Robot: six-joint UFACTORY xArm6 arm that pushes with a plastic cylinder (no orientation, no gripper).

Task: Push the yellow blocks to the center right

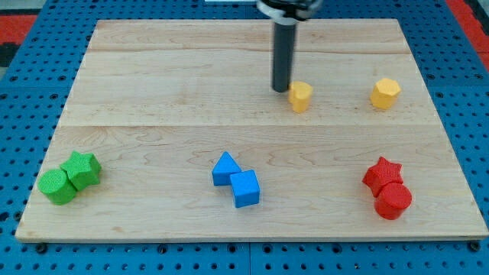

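Blue pegboard is seen around a light wooden desk that fills most of the view. No fingers are fitted on the arm, so no finger state can be told; only a dark rod is seen coming down from the view's top, ending in my tip. My tip is placed just beside the smaller yellow block, at its 9 to 10 o'clock, touching or nearly so. A second yellow block, hexagonal, is found well apart at 3 o'clock from the first. Both are located in the desk's upper right part. At 8 o'clock, a green star and green cylinder are seen touching. At 6 o'clock, two blue blocks are paired. At 4 o'clock, a red star is set against a red cylinder.
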